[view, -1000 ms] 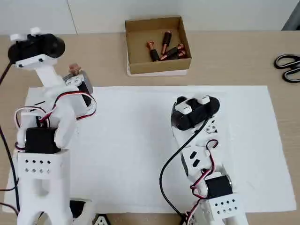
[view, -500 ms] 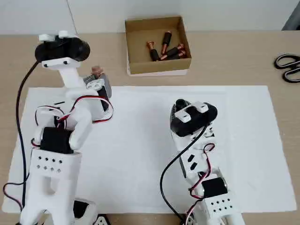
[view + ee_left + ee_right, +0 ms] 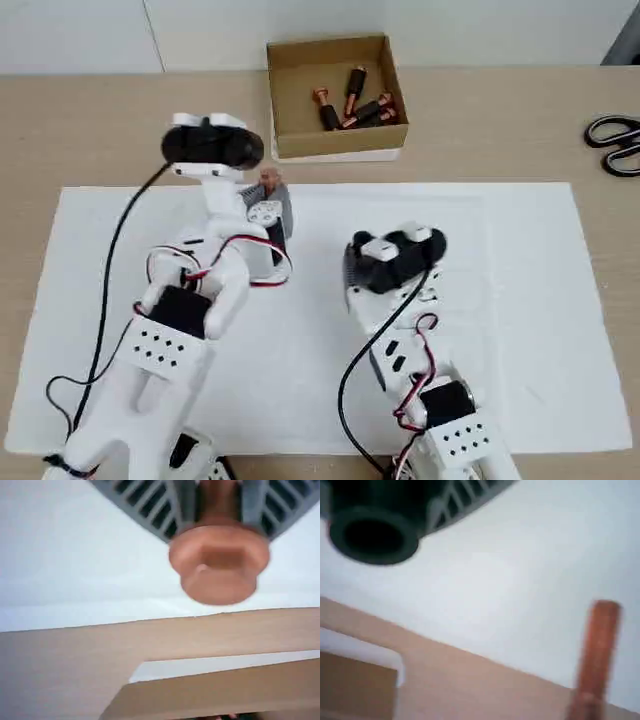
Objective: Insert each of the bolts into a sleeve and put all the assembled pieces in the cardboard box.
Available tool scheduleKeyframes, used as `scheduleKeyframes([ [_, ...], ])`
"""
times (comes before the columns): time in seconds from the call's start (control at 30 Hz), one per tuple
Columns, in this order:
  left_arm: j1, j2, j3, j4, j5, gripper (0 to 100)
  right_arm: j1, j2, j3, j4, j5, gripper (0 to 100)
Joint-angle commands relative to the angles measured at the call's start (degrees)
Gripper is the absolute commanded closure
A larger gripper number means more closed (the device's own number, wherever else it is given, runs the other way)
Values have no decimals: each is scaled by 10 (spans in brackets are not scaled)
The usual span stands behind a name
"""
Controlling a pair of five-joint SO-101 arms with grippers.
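High view. Stage: late, by est. Box [image 3: 335, 143], on the table just past the sheet [image 3: 500, 300], already holds several assembled pcs [image 3: 355, 105]. L gripper [image 3: 270, 192] hangs over the sheet's far edge, near the box. Its fingers are clamped on a bolt [image 3: 219, 562] by the shank, w/ the head sticking out. R gripper [image 3: 352, 268] is over mid-sheet, near the L one. Its fingers are closed round a black sleeve [image 3: 374, 536], w/ the bore end free. Bolt & sleeve are near each other but apart, not yet mated. Left to do, as judged: line up shank w/ bore, insert, then put the pc in the box. Prob. the last pair.
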Motion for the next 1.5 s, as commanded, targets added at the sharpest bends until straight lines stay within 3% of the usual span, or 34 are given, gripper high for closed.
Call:
scheduleKeyframes([
  [0.0, 28, -15, 5, -52, -1, 995, -35, -8, -4, 1, -5, 995],
  [0.23, 63, -15, 7, -99, -1, 995, -73, -8, -5, 60, -6, 995],
  [0.53, 83, -16, 16, -113, 2, 995, -70, -8, -5, 58, -6, 995],
  [0.87, 82, -16, 120, -253, 44, 995, -70, -8, -6, 57, -49, 995],
  [1.47, 83, -17, 103, -255, 52, 995, -69, -8, -6, 57, -49, 995],
])
